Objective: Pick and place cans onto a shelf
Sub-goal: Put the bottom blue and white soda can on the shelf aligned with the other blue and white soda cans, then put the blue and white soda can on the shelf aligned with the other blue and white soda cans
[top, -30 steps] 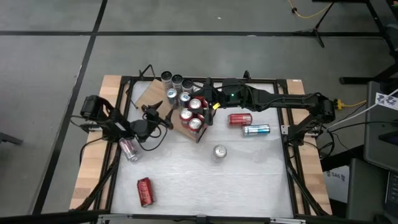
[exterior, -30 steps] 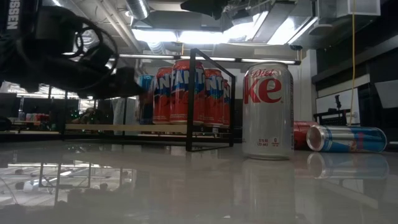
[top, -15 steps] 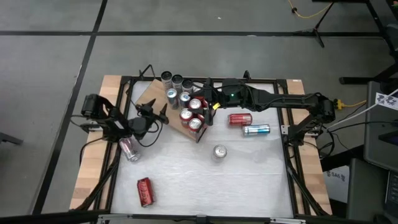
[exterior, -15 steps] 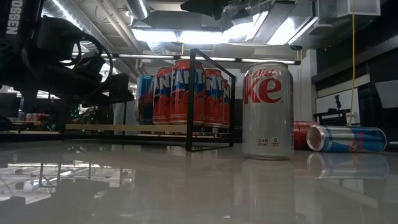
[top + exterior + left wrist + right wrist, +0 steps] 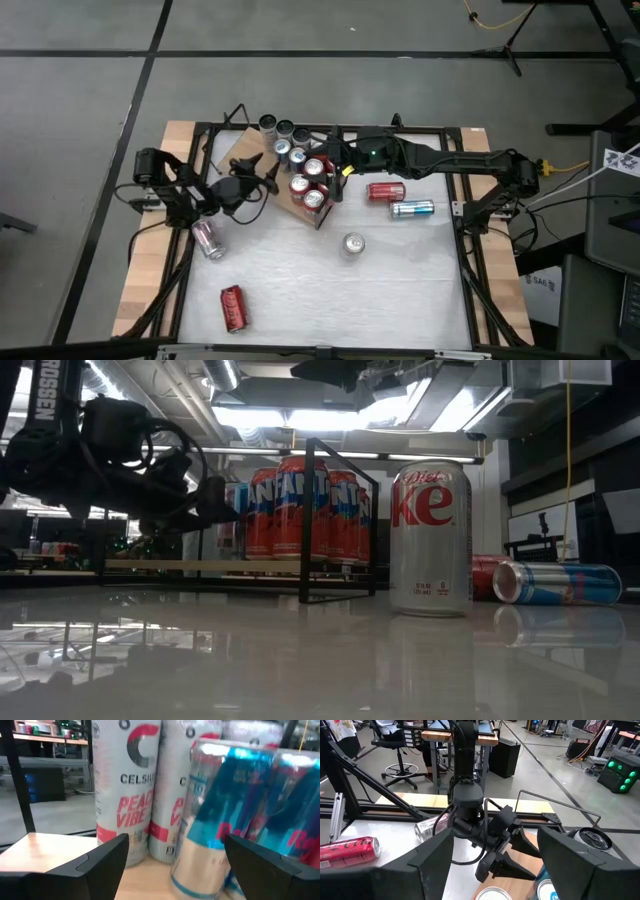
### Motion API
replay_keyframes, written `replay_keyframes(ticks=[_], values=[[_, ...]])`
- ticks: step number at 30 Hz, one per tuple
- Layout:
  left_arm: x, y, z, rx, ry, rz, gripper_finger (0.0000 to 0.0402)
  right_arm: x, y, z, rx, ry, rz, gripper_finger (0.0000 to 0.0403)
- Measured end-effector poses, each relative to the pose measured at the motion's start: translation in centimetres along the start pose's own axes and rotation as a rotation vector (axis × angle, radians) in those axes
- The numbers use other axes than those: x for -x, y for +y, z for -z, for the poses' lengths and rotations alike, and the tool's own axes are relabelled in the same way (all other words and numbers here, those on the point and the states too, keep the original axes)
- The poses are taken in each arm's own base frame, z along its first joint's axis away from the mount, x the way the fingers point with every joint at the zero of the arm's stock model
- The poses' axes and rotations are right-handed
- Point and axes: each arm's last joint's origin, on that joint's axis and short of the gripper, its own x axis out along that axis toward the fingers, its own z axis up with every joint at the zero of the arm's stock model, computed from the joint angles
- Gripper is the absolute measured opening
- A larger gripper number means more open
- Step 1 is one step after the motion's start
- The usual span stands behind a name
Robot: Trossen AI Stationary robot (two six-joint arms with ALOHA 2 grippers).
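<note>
a white surface carries the shelf with most cans crowded on it. the left hand is held wide open, empty, at a blue-and-silver can; it should be closed squarely. the right hand, open, is parked above the cluster.

Blue-and-silver can: blurred, cut off at the picture's edge (left wrist view).
Red cans: partly hidden behind the shelf frame.
Left gripper: dark silhouette, fingers indistinct.
</note>
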Motion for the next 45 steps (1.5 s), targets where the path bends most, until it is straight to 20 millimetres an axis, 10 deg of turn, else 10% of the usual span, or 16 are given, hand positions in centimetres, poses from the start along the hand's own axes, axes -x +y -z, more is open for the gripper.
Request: replay_keyframes(ticks=[22,33,45], values=[[2.6,-2.2,0.2,-0.143,-0.011,0.094,0.0325,0.7,0.1,1.0,0.060,0.143,0.010,0.0278],[4.6,-3.6,0.1,-0.151,-0.035,0.219,0.0325,7.9,0.7,0.4,-0.063,0.408,0.073,0.0278],[5.3,-4.2,0.2,-0.152,-0.023,0.365,0.0325,14.1,2.9,4.2,-0.375,0.931,0.228,0.0278]])
